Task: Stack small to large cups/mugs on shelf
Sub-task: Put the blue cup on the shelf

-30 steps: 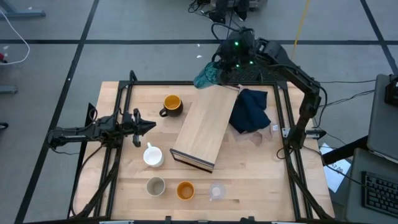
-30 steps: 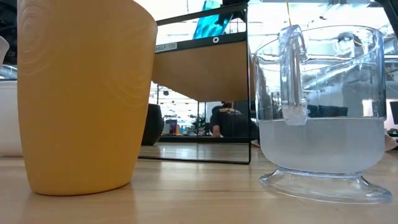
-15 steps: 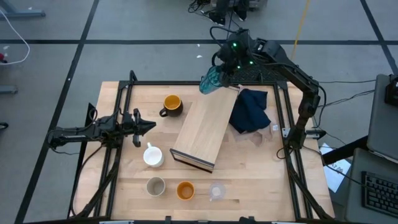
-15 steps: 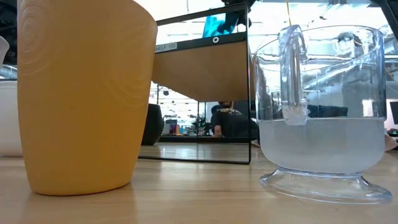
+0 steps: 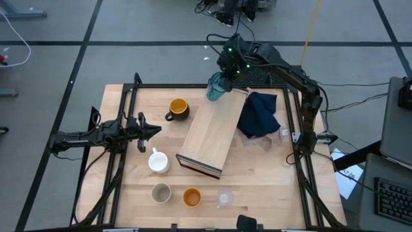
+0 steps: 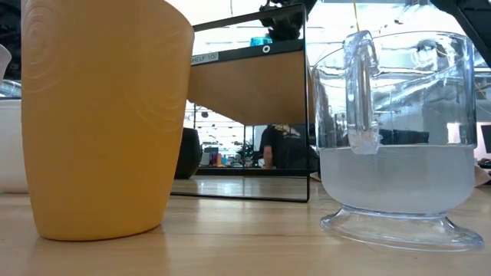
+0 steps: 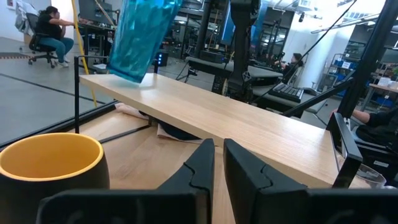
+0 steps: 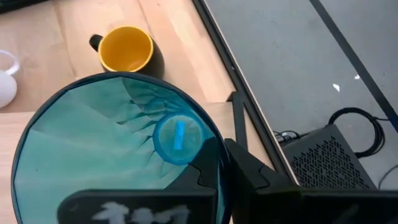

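1. High view: my right gripper (image 5: 222, 76) is clamped on the rim of the teal ribbed plastic tumbler (image 5: 216, 87), which hangs over the far end of the long light-wood shelf board (image 5: 214, 132). I read this as the placing step for the first cup; whether the base touches the board I cannot tell. The left gripper (image 5: 153, 131) waits over the left of the wooden surface (image 5: 270, 183), fingers almost together, holding nothing. The dark mug with the yellow inside (image 5: 177, 109), white mug (image 5: 158, 161), beige cup (image 5: 161, 192), orange cup (image 5: 191, 196) and small clear glass (image 5: 224, 198) all stand on the surface, off the shelf.

2. Low view: the orange cup (image 6: 100, 115) and clear glass (image 6: 399, 130) fill the front; the glass looks frosted in its lower half, and I cannot say if anything is in it. Behind them a sliver of teal (image 6: 261, 41) shows at the shelf's (image 6: 245, 88) top edge.

3. Left wrist view: the tumbler (image 7: 142, 37) stands tilted, its lower corner at or just above the board (image 7: 249, 127). The yellow-lined mug (image 7: 53, 163) looks empty.

4. Right wrist view: looking straight into the tumbler (image 8: 93, 149), it is empty.

5. Next move, as I judge it: straighten the tumbler, set it down fully, then release.
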